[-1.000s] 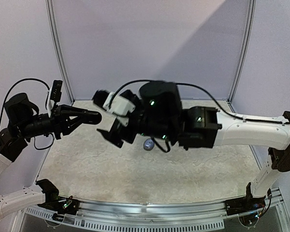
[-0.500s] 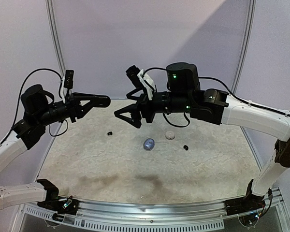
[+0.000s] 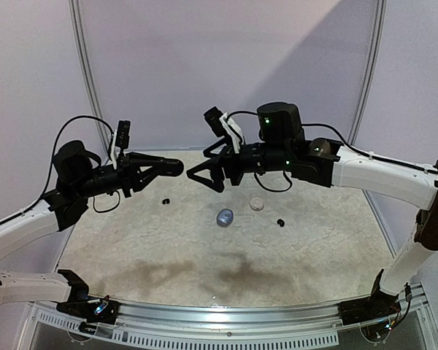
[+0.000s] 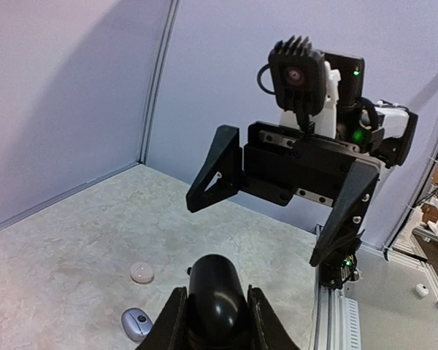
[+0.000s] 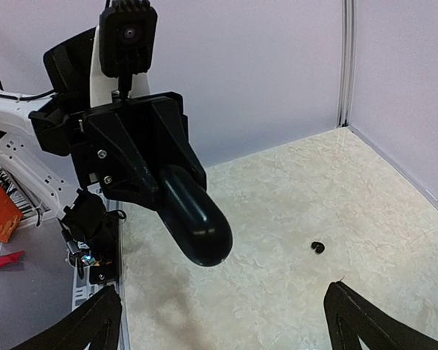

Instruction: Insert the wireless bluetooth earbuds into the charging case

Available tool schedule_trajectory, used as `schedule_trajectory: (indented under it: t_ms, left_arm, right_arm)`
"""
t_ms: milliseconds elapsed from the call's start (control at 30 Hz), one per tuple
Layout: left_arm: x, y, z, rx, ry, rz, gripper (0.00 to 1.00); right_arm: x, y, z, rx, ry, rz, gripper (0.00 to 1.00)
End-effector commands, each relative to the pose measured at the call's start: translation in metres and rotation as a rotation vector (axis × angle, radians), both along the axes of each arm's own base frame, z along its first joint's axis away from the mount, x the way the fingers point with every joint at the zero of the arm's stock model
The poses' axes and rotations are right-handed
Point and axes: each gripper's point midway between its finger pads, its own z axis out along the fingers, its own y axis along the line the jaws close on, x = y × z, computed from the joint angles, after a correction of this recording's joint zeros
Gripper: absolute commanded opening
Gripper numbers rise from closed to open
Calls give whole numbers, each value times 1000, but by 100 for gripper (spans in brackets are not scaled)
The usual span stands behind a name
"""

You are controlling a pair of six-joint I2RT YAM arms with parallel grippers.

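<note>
Top external view: marbled beige bench (image 3: 131,240), matte, darker patches near the front, boxed in by plain lilac walls (image 3: 226,58) and slim metal posts (image 3: 87,80). Up in the air, clamped narrow in the left jaws: a glossy, pill-shaped black charging case (image 3: 171,168). Nose to nose with it, just apart: right jaws spread wide, holding nothing. Down on the bench, well apart from both: a tiny black earbud (image 3: 165,200) below the case, a second black earbud (image 3: 280,222) to the right, with a silvery-blue oval piece (image 3: 225,216) and a white round piece (image 3: 257,204) between them.
</note>
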Motion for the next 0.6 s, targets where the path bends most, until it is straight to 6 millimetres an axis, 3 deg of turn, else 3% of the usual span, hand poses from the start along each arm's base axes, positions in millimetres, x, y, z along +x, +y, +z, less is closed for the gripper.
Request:
schedule_trajectory:
  t_ms: [0,200,333,467,567]
  left_arm:
    - [-13,-6,18,-36,-82,-71,0]
    - [3,-10,47,-49,-107,-117,0]
    - [16,-13,52,-70,-106,-94,0]
    - [6,-20,47,-64,-119,-117,0]
    - [-3,-21,53,-67,-134,-138,0]
  right_arm:
    - [-11,0,27,70,-48,63,98]
    - [1,7,44,121,-42,17,95]
    - [6,4,49,114,-12,-19,94]
    - [2,-3,45,81,-15,-26,93]
    - [-6,-5,53,91,-28,8,90]
